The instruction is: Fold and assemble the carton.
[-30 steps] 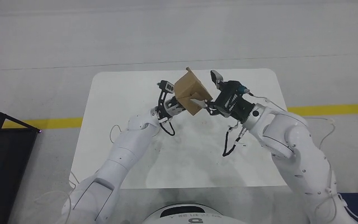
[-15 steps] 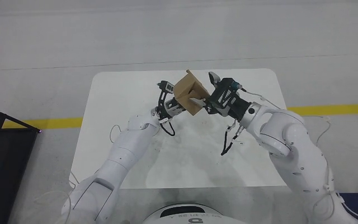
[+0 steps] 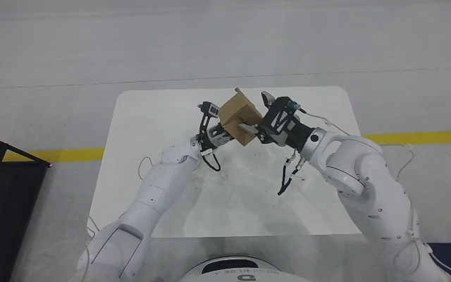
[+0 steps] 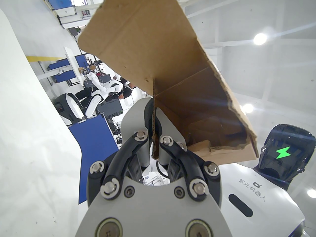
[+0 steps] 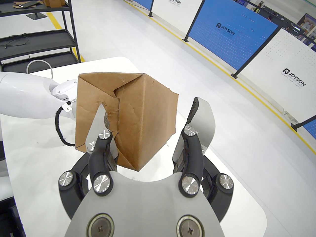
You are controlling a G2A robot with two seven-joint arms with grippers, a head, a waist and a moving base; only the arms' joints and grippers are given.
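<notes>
Evidently light and crushable, carton [image 3: 241,118] hung pinched by one wall in left fingers [image 4: 134,122]; right fingers [image 5: 202,122] open astride its corner.

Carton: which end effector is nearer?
Left. The left end effector is clamped shut on a wall edge of the carton; the right end effector is open, straddling a corner, contact unclear.
</notes>
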